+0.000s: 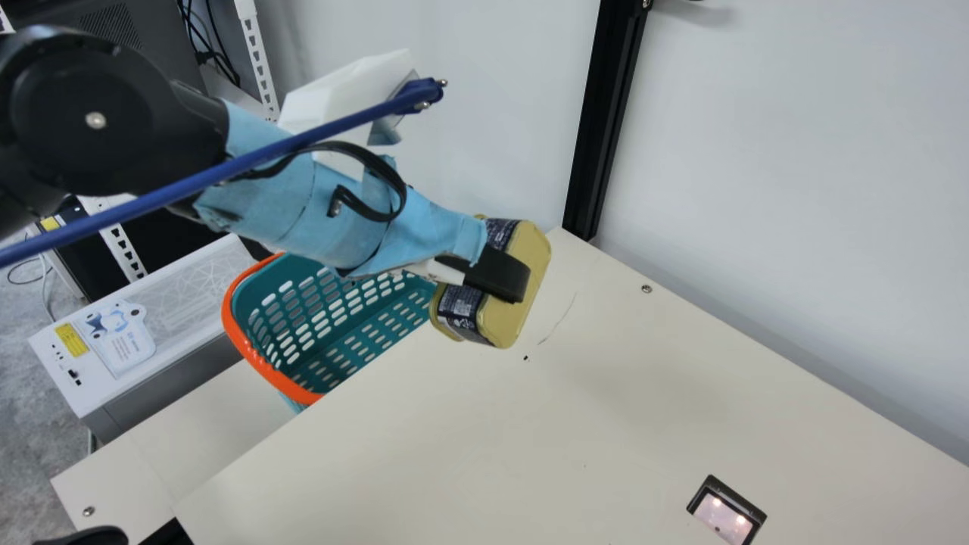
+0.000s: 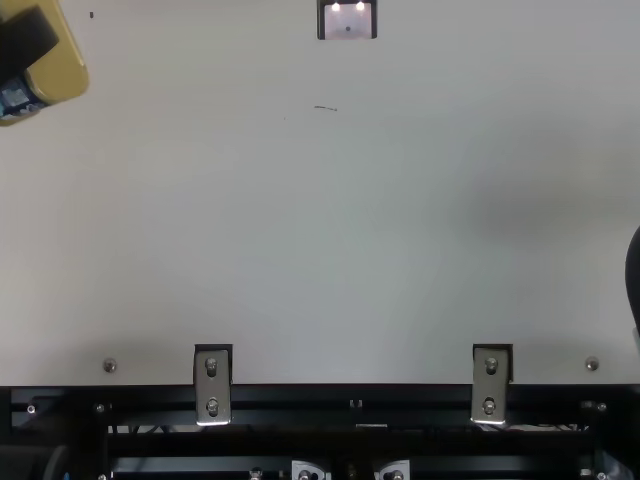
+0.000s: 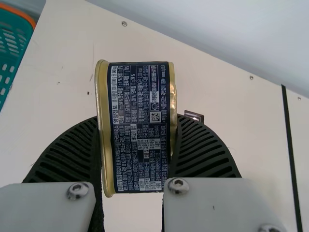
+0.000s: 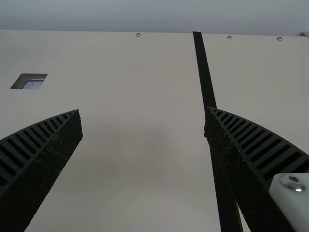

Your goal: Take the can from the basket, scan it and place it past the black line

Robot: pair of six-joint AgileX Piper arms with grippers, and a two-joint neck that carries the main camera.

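Left claw (image 1: 503, 280) clamping can (image 1: 522, 322) | over table (image 1: 454, 424), apart from basket rim (image 1: 244, 350) | right claw (image 2: 635, 280) wide open, unloaded

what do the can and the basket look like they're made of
The can looks like gold-toned metal with a soft sheen, judging by its shiny rims, and wears a dark printed band, perhaps paper or film. The basket seems to be moulded plastic: teal, fairly smooth walls with rows of regular slots, and an orange rim, probably plastic too.
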